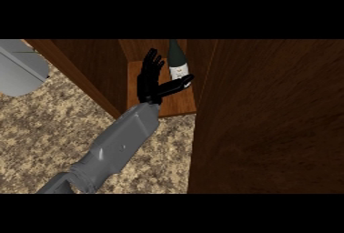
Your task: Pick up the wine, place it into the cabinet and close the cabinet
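The wine bottle (178, 63), dark green with a white label, stands upright on the shelf (176, 101) inside the open wooden cabinet (94, 68). My left hand (149, 82) reaches into the cabinet just left of the bottle. Its fingers are straight and point toward the back. Its thumb (180, 84) stretches right and ends at the bottle's base, whether touching it I cannot tell. The hand is open and not curled round the bottle. The grey forearm (121, 141) comes in from the lower left. My right hand does not show.
The cabinet's open door (269, 118) fills the right side of the view, standing out toward me. A speckled stone counter (47, 132) lies at the left, with a grey rounded object (20, 68) at the upper left.
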Action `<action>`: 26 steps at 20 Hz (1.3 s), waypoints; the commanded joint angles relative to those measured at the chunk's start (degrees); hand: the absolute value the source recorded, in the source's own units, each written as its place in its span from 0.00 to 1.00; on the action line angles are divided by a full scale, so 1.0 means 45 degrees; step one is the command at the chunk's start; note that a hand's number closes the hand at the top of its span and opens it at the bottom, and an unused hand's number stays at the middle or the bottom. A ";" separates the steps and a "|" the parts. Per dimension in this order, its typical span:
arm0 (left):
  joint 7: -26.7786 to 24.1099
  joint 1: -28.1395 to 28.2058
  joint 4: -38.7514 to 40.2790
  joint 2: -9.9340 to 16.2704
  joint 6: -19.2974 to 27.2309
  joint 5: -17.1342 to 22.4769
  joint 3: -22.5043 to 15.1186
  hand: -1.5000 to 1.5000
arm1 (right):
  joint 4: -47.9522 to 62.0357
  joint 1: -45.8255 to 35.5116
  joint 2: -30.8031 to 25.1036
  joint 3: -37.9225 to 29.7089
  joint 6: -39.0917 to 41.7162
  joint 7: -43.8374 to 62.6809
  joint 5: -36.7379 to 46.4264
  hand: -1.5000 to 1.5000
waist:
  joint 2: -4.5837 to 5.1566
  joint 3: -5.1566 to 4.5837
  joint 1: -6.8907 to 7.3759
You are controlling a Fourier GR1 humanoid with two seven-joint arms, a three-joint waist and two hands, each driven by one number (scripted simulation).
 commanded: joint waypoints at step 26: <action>-0.1067 -0.0324 -0.1972 -0.0006 0.0776 0.0613 -0.2641 0.00 | -0.0059 0.0232 0.0221 0.1207 -0.1202 0.0163 0.1169 0.00 | -0.0285 0.0008 0.1045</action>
